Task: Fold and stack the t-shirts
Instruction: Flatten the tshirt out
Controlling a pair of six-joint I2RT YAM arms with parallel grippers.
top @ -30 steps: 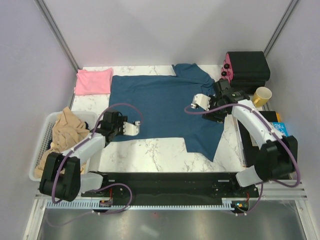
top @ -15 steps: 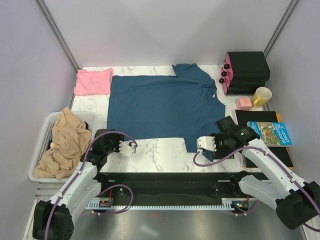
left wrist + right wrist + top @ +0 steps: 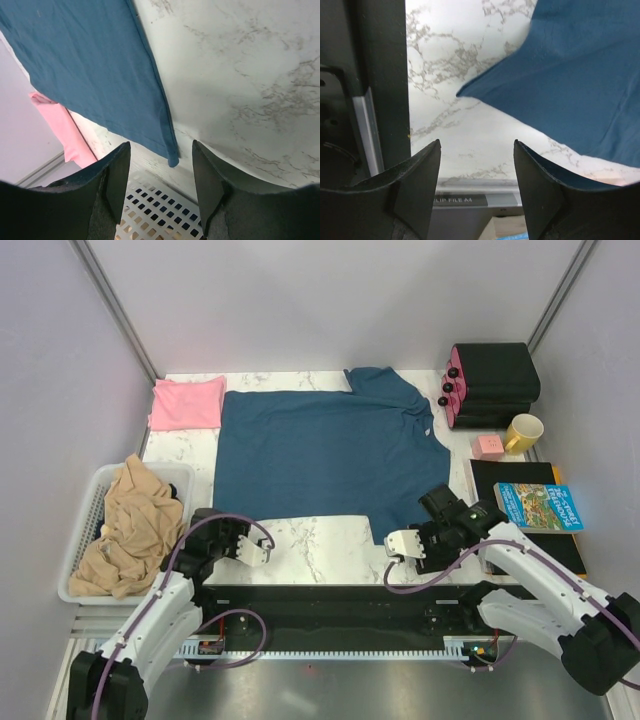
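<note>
The dark teal-blue t-shirt [image 3: 330,455] lies spread flat across the middle of the marble table; its hem corner shows in the left wrist view [image 3: 100,65] and its other front corner in the right wrist view [image 3: 580,75]. The pale pink t-shirt [image 3: 187,402] lies folded at the back left corner, and shows as a pink strip [image 3: 65,135] past the teal hem. My left gripper [image 3: 255,545] [image 3: 160,185] hovers open and empty just off the shirt's front left corner. My right gripper [image 3: 400,540] [image 3: 477,185] is open and empty just off the front right corner.
A white basket [image 3: 100,475] holding a beige cloth [image 3: 130,520] stands at the left edge. At the right are a black box [image 3: 495,380], a yellow mug [image 3: 524,430], a small pink cube [image 3: 488,446] and a blue printed book [image 3: 545,507] on a black folder.
Both arms have drawn back toward the near edge. The right gripper left the shirt's right side. The flap at the shirt's front right is still there; the hem does not run straight.
</note>
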